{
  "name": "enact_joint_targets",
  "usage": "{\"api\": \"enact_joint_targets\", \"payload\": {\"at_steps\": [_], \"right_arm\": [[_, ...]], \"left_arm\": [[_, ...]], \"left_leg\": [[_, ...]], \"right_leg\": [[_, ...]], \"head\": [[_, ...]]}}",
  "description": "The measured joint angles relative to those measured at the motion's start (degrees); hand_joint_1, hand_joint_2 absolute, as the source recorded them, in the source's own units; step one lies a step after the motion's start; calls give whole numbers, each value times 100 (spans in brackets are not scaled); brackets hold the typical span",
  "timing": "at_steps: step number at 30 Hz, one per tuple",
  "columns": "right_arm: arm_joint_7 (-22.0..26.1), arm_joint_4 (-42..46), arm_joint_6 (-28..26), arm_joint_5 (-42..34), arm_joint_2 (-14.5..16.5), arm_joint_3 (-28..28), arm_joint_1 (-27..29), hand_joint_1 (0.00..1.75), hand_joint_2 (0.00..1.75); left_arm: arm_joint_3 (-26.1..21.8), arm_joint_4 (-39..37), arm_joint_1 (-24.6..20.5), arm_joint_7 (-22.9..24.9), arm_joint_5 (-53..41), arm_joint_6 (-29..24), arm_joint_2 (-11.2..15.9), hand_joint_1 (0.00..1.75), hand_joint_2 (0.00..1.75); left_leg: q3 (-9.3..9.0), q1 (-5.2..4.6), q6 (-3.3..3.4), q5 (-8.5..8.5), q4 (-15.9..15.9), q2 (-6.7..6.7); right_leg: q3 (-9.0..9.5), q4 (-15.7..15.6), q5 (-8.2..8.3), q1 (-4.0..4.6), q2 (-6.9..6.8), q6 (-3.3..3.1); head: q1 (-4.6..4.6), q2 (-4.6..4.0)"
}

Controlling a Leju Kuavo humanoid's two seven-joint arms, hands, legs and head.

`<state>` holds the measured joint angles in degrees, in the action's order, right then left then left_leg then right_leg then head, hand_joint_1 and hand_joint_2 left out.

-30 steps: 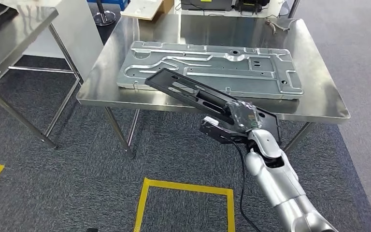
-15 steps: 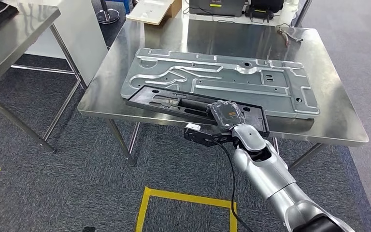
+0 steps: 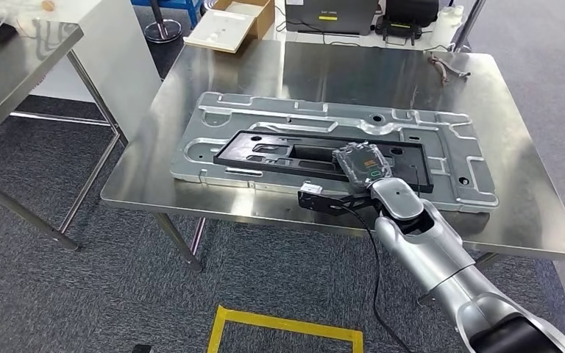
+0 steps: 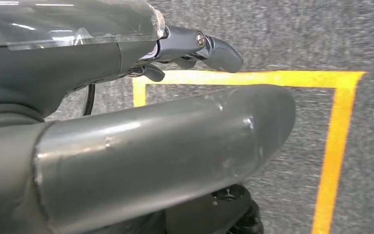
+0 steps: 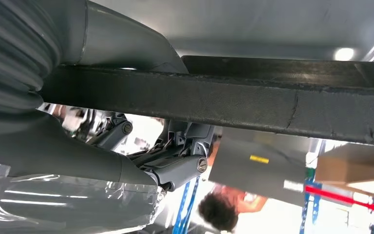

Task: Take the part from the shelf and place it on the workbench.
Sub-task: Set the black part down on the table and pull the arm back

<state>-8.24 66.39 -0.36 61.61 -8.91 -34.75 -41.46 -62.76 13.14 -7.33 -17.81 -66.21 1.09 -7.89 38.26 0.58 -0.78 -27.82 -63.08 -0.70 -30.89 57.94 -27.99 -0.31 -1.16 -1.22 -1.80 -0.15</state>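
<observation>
The right hand [image 3: 363, 166] grips the black frame part [image 3: 316, 154] at its near edge, holding it flat over the grey metal plate [image 3: 456, 147] that lies on the steel bench [image 3: 338, 73]. In the right wrist view the thumb [image 5: 126, 44] lies along one side of the part's dark edge [image 5: 272, 105] and the fingers [image 5: 180, 165] on the other. The left hand [image 4: 126, 141] hangs over grey carpet [image 4: 297, 29] with yellow tape [image 4: 331, 146], its fingers [image 4: 214, 48] loosely curled around nothing.
</observation>
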Motion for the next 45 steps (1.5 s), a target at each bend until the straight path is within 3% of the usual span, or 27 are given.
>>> {"api": "enact_joint_targets", "payload": {"at_steps": [2,3,6,8,10,12,13,14,16,17,18,21,23,26,27,28,29,30,31,33,37,39,41,43,45], "right_arm": [[-11,96,22,-24,-162,-50,-19,175,175],[-19,145,30,-28,-232,-71,-27,175,175],[-33,296,37,-32,-351,-104,-59,175,175],[-44,345,37,-33,-342,-110,-78,175,175],[-65,357,40,-35,-296,-113,-51,175,175],[-90,357,43,-30,-242,-113,4,175,175],[-104,356,42,-21,-221,-114,24,175,175],[-119,355,38,-12,-207,-114,34,175,175],[-145,339,26,8,-193,-115,35,175,175],[-154,326,21,13,-182,-118,32,175,175],[-162,314,16,17,-171,-121,33,175,175],[-182,303,0,22,-153,-125,24,175,175],[-193,300,-14,22,-185,-125,0,175,175],[-203,283,-27,22,-243,-125,31,175,175],[-203,273,-29,22,-250,-125,59,175,175],[-203,262,-31,21,-252,-125,84,175,175],[-203,255,-34,21,-254,-125,101,175,175],[-203,250,-39,20,-255,-125,110,131,131],[-203,243,-52,16,-256,-125,112,87,87],[-203,226,-89,4,-258,-125,117,0,0],[-200,200,-150,-14,-244,-104,136,0,0],[-196,194,-176,-18,-212,-84,137,0,0],[-193,170,-186,-19,-180,-71,163,0,0],[-193,144,-186,-19,-161,-67,192,0,0],[-193,136,-187,-19,-155,-61,188,0,0]], "left_arm": [[-1,-5,18,-8,8,-5,-1,0,0],[-2,-8,22,-13,12,-10,-1,0,0],[-2,-9,5,-30,23,-20,-2,0,0],[-2,-9,-11,-37,31,-24,0,0,0],[-2,-9,-21,-39,40,-31,2,0,0],[-2,-10,-16,-14,43,-66,-15,0,0],[-2,-10,-20,24,39,-119,-48,0,0],[-1,-11,-40,80,32,-195,-104,0,0],[0,-16,-119,190,20,-353,-249,0,0],[1,-19,-169,226,18,-405,-316,0,0],[2,-21,-210,244,17,-432,-361,0,0],[7,-22,-288,255,18,-452,-428,0,0],[7,-22,-324,259,23,-474,-452,0,0],[7,-22,-324,279,35,-527,-463,0,0],[7,-22,-312,282,39,-534,-463,0,0],[7,-22,-303,284,43,-534,-462,0,0],[7,-22,-299,284,49,-534,-461,0,0],[7,-22,-298,284,56,-533,-460,0,44],[7,-22,-299,285,64,-530,-460,0,87],[5,-22,-301,288,72,-521,-461,0,175],[25,-22,-297,289,13,-513,-475,0,175],[42,-22,-325,288,-12,-511,-481,0,175],[51,-22,-341,289,-18,-511,-479,0,175],[55,-22,-337,289,-17,-511,-477,0,175],[58,-22,-333,288,-18,-511,-479,0,175]], "left_leg": [[-32,-33,72,481,372,0],[-32,-49,118,542,407,-7],[-157,-37,228,496,487,-48],[-285,-15,282,444,536,-68],[-398,-13,314,348,548,-82],[-542,-14,315,229,549,-107],[-628,-16,311,165,549,-121],[-718,-20,305,98,549,-133],[-846,-35,271,-32,549,-159],[-884,-40,238,-90,551,-168],[-913,-45,202,-130,542,-168],[-981,-53,109,-194,453,-119],[-770,-41,50,-329,27,-67],[-121,-11,-33,-700,-930,-23],[15,-3,-46,-689,-1017,-20],[69,3,-56,-541,-914,-18],[36,9,-62,-264,-624,-16],[-39,12,-57,52,-244,-18],[-110,9,-40,256,99,-22],[-191,-13,46,429,436,-32],[-253,-10,197,467,499,-34],[-287,2,248,467,528,-33],[-294,-1,277,452,525,-34],[-301,-2,281,432,507,-37],[-326,-3,263,399,485,-42]], "right_leg": [[86,-3,-108,9,-7,67],[100,4,-130,10,-4,103],[42,163,-127,-12,17,188],[-268,687,-197,-34,38,231],[-734,1345,-444,-51,51,266],[-1037,1554,-589,-57,52,273],[-1073,1404,-487,-54,51,261],[-1043,1102,-237,-48,49,236],[-929,375,431,-6,28,157],[-888,143,650,21,20,119],[-863,25,740,43,17,84],[-728,-37,648,32,32,0],[-604,-87,596,7,26,-47],[-479,-95,477,7,22,-73],[-435,-88,433,5,28,-69],[-388,-77,388,2,34,-60],[-339,-64,341,-3,40,-45],[-294,-50,294,-8,43,-23],[-263,-34,255,-10,48,3],[-248,-13,203,-5,58,68],[-286,121,64,-17,63,186],[-527,655,-221,-39,69,227],[-912,1373,-482,-51,73,255],[-1063,1547,-398,-56,73,258],[-804,933,17,-50,66,217]], "head": [[-1,0],[-1,0],[-2,0],[-1,0],[-1,0],[-1,0],[-1,0],[-1,0],[0,0],[-1,0],[1,0],[3,0],[2,0],[2,0],[2,0],[1,0],[2,0],[1,0],[2,0],[2,0],[2,0],[3,0],[3,0],[3,0],[3,0]]}}
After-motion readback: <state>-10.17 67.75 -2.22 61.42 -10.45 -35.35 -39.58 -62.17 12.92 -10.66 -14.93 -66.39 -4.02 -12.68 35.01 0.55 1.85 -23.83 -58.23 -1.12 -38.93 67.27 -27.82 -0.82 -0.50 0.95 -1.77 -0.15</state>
